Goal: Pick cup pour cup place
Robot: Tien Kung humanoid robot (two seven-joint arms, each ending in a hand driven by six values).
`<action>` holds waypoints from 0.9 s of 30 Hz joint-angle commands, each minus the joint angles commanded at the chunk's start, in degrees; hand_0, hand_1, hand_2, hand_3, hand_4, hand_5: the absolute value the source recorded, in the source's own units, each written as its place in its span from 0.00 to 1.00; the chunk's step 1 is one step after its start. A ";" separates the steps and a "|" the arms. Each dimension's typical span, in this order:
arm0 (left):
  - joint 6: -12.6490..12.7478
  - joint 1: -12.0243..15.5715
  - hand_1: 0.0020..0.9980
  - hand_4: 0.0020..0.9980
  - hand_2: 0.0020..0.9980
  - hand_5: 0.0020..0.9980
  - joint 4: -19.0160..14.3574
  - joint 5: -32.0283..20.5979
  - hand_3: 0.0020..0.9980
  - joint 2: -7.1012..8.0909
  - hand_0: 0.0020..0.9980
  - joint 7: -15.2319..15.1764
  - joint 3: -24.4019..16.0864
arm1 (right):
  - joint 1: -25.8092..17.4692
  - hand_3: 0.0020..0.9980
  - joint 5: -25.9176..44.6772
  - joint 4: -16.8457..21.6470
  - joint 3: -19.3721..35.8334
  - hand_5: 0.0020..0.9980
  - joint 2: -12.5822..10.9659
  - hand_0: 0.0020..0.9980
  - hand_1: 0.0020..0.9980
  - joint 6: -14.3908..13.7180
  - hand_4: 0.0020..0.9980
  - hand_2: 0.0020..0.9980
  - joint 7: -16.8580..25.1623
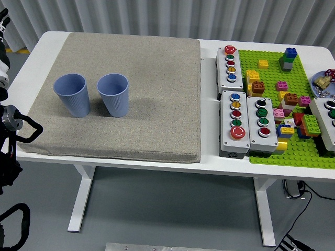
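Standing upright side by side on the coarse grey mat (136,94), two ribbed blue cups, the left cup (71,94) and right cup (113,94), look empty. Left arm (11,125) is held up beside the table's left edge; its hand's state can't be told.

The mat (120,94) lies on the left part of the table (209,172). On the mat, toward its left side, two cups stand upright: the left cup (71,94) and the right cup (114,94) just beside it, apart. Right of the mat stand the button boxes (235,104), and behind and right of them lies the baseplate (282,151) with bricks (289,58) on it. The left arm (10,125) is at the mat's left, off the table.
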 joint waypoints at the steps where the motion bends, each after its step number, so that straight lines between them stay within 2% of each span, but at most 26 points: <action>1: 0.01 -0.02 0.85 0.78 0.94 1.00 -0.03 0.00 0.93 0.00 0.85 0.00 0.01 | -0.04 0.62 0.19 0.00 -0.10 0.26 -0.03 0.76 0.68 0.03 0.20 0.72 0.01; 19: 0.18 -1.13 0.85 0.78 0.95 1.00 -0.31 0.08 0.93 -0.07 0.85 0.07 -0.14 | 0.60 0.62 -0.04 0.00 0.91 0.27 -0.52 0.76 0.69 0.77 0.21 0.72 -1.19; 27: 0.16 -0.82 0.85 0.78 0.95 1.00 -0.30 0.18 0.93 -0.11 0.85 0.17 0.14 | 0.14 0.62 0.20 0.00 0.54 0.28 -0.42 0.76 0.69 0.70 0.21 0.72 -1.07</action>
